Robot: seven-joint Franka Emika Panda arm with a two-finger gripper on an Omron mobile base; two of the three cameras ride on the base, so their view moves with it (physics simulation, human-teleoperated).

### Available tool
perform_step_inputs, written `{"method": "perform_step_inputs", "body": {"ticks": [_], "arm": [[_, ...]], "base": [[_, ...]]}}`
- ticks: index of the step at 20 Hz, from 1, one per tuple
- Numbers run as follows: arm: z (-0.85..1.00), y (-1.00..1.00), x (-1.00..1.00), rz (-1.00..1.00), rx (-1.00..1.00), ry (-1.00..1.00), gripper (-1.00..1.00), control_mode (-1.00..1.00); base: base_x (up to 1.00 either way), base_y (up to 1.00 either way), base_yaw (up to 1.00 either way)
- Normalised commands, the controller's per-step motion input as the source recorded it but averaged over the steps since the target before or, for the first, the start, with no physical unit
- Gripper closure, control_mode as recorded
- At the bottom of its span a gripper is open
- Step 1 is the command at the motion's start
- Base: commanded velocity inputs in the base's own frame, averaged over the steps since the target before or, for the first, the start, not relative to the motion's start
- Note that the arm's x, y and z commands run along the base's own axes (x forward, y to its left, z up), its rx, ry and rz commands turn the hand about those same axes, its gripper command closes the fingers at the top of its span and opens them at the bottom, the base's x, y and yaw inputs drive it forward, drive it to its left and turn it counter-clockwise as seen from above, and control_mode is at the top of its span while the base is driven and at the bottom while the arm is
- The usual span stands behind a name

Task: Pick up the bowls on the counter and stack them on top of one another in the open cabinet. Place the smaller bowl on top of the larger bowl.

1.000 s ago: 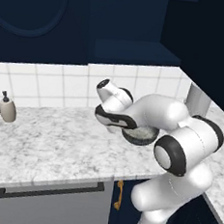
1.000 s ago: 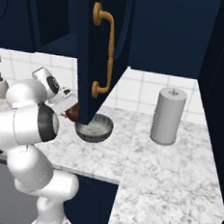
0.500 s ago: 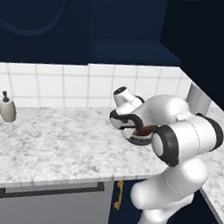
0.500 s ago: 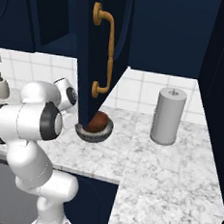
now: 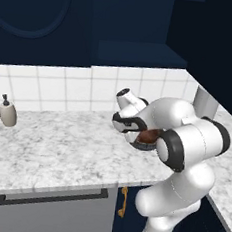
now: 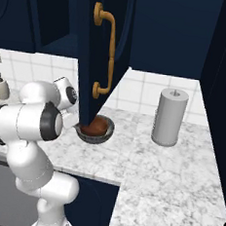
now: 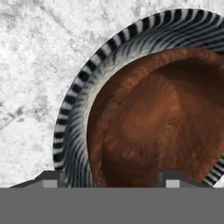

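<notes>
The smaller reddish-brown bowl (image 5: 147, 136) (image 6: 95, 126) (image 7: 148, 113) rests inside the larger grey bowl (image 5: 147, 147) (image 6: 95, 138) (image 7: 74, 127) with the streaked rim, on the marble counter (image 5: 60, 143) (image 6: 168, 174). My gripper (image 5: 138, 132) (image 7: 111, 179) hangs just above the two bowls, open, with its tips spread wide and nothing between them. One tip is over the grey rim, the other over the brown bowl. The open cabinet (image 5: 139, 52) (image 6: 55, 21) is up above the counter, and its shelf is dark.
The navy door with a gold handle (image 6: 99, 45) hangs open right over the bowls. A grey paper-towel roll (image 6: 170, 117) (image 5: 204, 102) stands to the right. A soap dispenser (image 5: 8, 111) (image 6: 1, 85) is far left. A grey front with a black bar handle (image 5: 50, 197) lies below the counter edge.
A second ago my gripper carried the brown bowl beside the empty grey bowl. It set the brown bowl inside the grey one, let go and moved slightly left.
</notes>
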Motion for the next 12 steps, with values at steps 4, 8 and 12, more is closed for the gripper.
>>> {"method": "perform_step_inputs", "body": {"ticks": [4, 8, 12], "arm": [[-0.18, 0.04, -0.16, 0.02, 0.0, 0.03, -1.0, -1.0], [-0.59, 0.0, 0.06, 0.03, 0.0, 0.04, -1.0, -1.0], [-0.56, 0.0, 0.36, 0.04, 0.0, 0.0, -1.0, -1.0]], "base": [[0.0, 0.0, 0.0], [0.0, 0.0, 0.0], [0.0, 0.0, 0.0]]}}
